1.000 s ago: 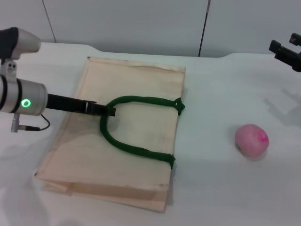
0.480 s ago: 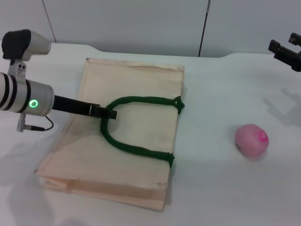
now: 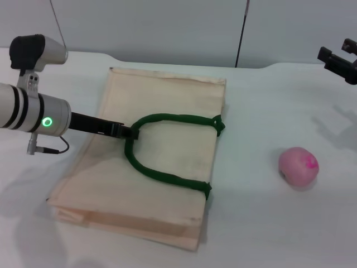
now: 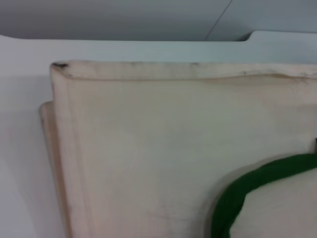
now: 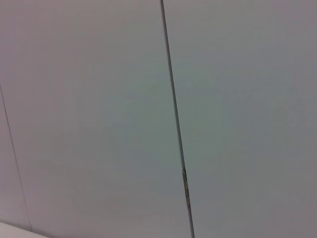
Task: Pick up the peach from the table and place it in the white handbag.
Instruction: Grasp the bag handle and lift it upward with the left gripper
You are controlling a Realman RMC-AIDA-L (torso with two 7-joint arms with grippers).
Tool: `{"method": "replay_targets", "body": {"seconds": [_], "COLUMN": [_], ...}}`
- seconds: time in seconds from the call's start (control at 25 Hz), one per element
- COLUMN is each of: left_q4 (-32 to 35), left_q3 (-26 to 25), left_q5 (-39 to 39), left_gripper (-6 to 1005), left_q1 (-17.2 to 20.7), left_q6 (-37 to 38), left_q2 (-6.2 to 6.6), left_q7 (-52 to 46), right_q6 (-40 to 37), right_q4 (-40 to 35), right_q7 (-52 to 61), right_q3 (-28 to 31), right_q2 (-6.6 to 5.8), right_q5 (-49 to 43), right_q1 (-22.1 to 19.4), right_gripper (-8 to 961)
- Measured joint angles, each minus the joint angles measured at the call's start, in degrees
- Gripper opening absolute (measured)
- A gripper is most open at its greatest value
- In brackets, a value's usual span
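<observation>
One soft cream fabric handbag [image 3: 150,162] lies flat on the smooth white table [image 3: 262,223]. The left gripper [image 3: 129,133] is closing around its thick green rope handle [image 3: 162,176]. The round pink peach [image 3: 299,166] sits well apart; the raised right gripper [image 3: 337,60] is open.

The left gripper [image 3: 129,132] is now a little more to the right and slightly lower in the head view than one second ago, and its silver arm body reaches further into the picture. Its fingers are closing around the dark-green handle [image 3: 167,118] at the bend of the loop. The white handbag [image 3: 167,151] is shifted with it: the far edge, the near corner and the handle ends all lie a bit more to the right, toward the peach [image 3: 299,166], on the table [image 3: 262,223].
</observation>
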Motion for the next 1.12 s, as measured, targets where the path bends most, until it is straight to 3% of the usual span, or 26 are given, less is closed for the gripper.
{"method": "replay_targets", "body": {"seconds": [0.44, 1.12], "left_q4": [0.1, 0.0], "left_q3": [0.0, -0.1], "left_q5": [0.1, -3.4], "left_gripper": [268, 170], "left_q1": [-0.1, 0.1], "left_q6": [0.0, 0.0], "left_q2": [-0.04, -0.23], "left_q7": [0.0, 1.7], "right_q6": [0.8, 0.9], "right_q4": [0.0, 0.0], "right_q7": [0.0, 0.3], "right_q3": [0.1, 0.0], "right_q2": [0.0, -0.04], "right_q5": [0.0, -0.2], "right_q1": [0.1, -0.2], "right_gripper": [742, 741]}}
